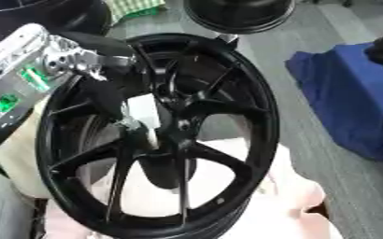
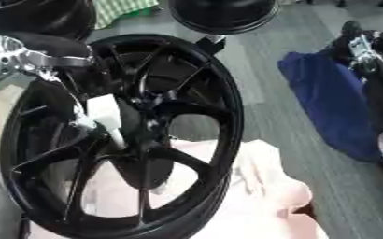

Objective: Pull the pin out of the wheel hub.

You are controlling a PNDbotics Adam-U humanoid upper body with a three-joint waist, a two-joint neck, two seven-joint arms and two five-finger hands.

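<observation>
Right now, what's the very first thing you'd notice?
A big black wheel with thin spokes fills the middle, resting on pale pink cloth. The robot's left hand reaches in from the upper left, holding something white at the hub. A blue cloth lies to the right.

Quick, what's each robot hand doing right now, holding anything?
Left hand: reaching into the wheel hub around a white part; grip cannot be told.
Right hand: idle at the right edge; fingers unclear.
</observation>
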